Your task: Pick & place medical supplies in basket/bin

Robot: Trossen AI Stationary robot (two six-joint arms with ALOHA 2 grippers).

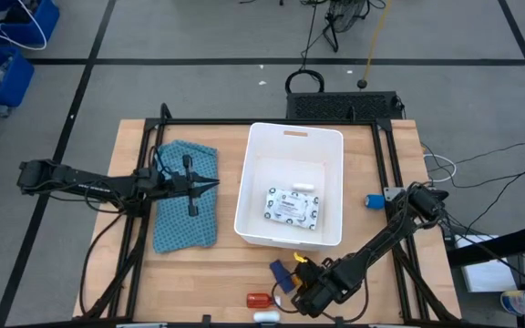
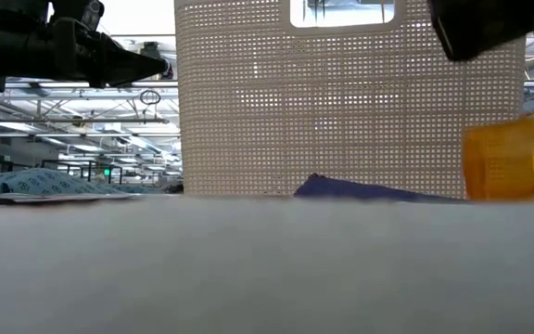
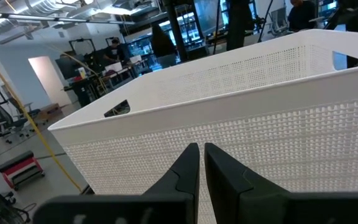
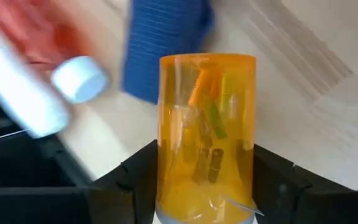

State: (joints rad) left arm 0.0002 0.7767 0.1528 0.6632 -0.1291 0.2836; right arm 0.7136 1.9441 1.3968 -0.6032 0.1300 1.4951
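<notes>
Orange translucent pill bottle [image 4: 206, 137] sits clamped in my right gripper [image 4: 205, 180] at the counter's [image 1: 190, 273] near edge. White plastic tub [image 1: 335, 146] holds a flat printed packet [image 1: 293, 207] and a small white cylinder; red bottle [image 1: 259, 299] and blue pieces [image 1: 281, 270] remain. Left gripper [image 1: 215, 185] hovers, fingers together.

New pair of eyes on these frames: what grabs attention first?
The orange pill bottle fills the right wrist view, clamped between the right gripper fingers near the table's front edge. Next comes the big white bin at the table's centre, a flat white printed packet already lying in it. The left gripper hangs shut over the teal patterned cloth, beside the bin.
</notes>
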